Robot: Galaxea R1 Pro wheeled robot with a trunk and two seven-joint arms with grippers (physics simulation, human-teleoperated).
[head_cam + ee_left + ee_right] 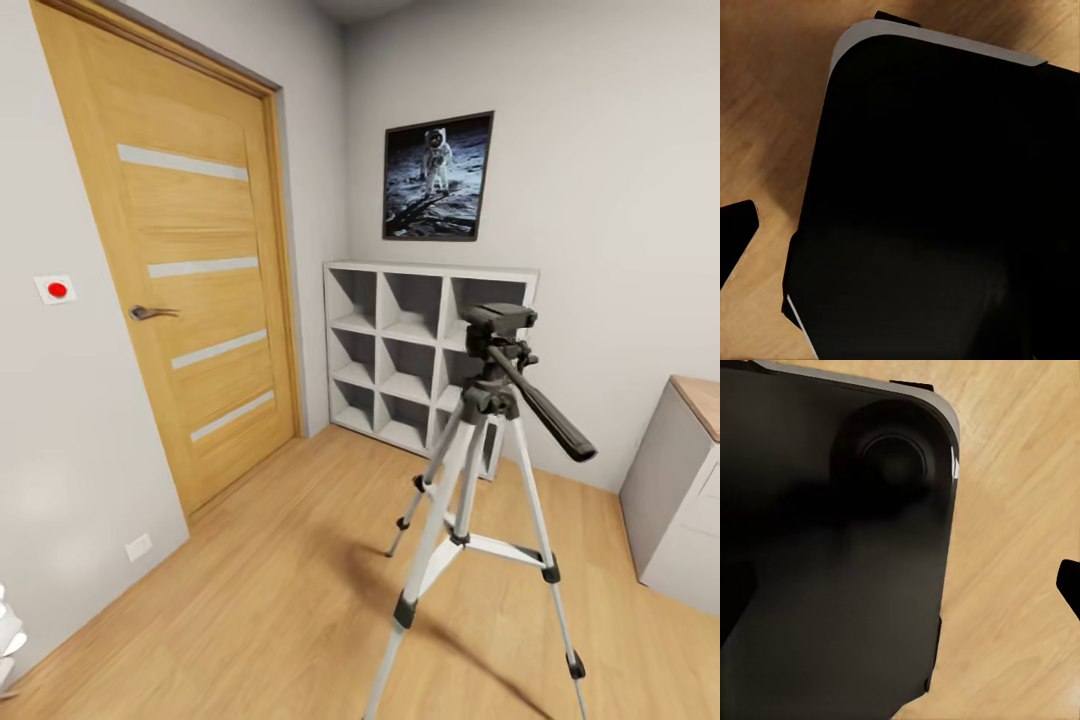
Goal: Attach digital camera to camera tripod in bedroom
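The camera tripod (468, 480) stands on the wood-plank floor of the bedroom, right of centre in the head view. Its three silver-grey legs are spread. Its black head (497, 322) is bare on top, and the long pan handle (548, 410) slants down to the right. The digital camera is out of view. In the left wrist view one dark fingertip (735, 232) shows at the picture's edge over the floor, beside my black base (945, 210). The right wrist view likewise has a dark fingertip (1071, 585) at its edge beside the base (832, 570).
A wooden door (190, 270) is shut on the left wall. A white cube shelf (420, 350) stands against the far wall behind the tripod, under a moon poster (437, 177). A grey cabinet with a wooden top (680, 500) stands at the right. Open floor lies between me and the tripod.
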